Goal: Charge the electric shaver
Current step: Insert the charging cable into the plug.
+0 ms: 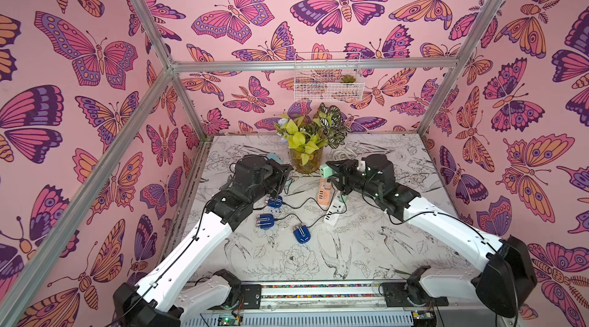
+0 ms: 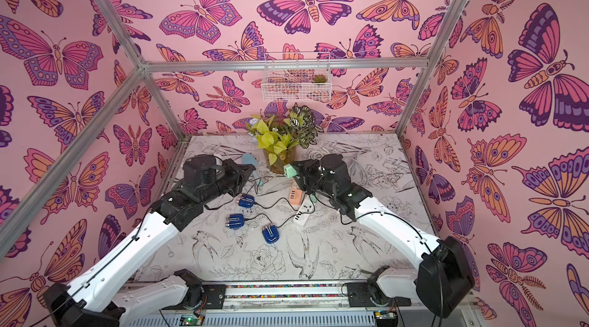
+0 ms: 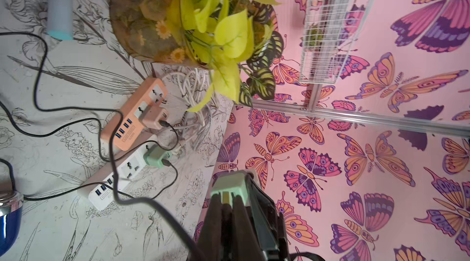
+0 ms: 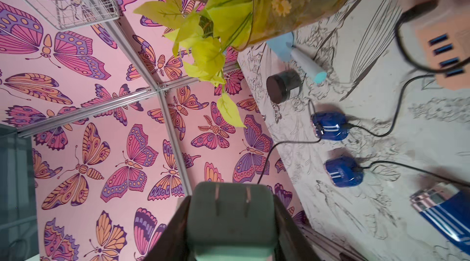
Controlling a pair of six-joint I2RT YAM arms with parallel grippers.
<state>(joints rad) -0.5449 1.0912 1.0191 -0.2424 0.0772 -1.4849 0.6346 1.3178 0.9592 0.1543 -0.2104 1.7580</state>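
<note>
The table [image 1: 318, 255] lay below both grippers, and the plant pot [image 1: 305, 159] stood just beyond the gap between them. Just below the right gripper [image 1: 332, 171], running back along its arm, lay the orange power strip [image 1: 324, 194] and the white power strip [image 1: 334, 213], side by side. Each carried 1 plugged adapter with a black lead, which suggests 2 shavers were already served. The right gripper was clamped on a mint adapter [image 4: 230, 224] and held it clear of the table with its 2 prongs showing, probably so that its socket faced the left gripper [image 3: 226, 205]. The left gripper was closed, its fingertips a clear gap short of that adapter. It likely pinched the plug end of the black cable [image 3: 178, 230], though the fingers hid the plug. The 3 blue shavers rested on the table behind and below the left gripper: the nearest shaver [image 1: 274, 202] just under its wrist, the middle shaver [image 1: 265, 221] and the last shaver [image 1: 301, 233] further back toward the base. By this layout, cable and adapter were probably being joined in the air before the adapter went into a strip.
</note>
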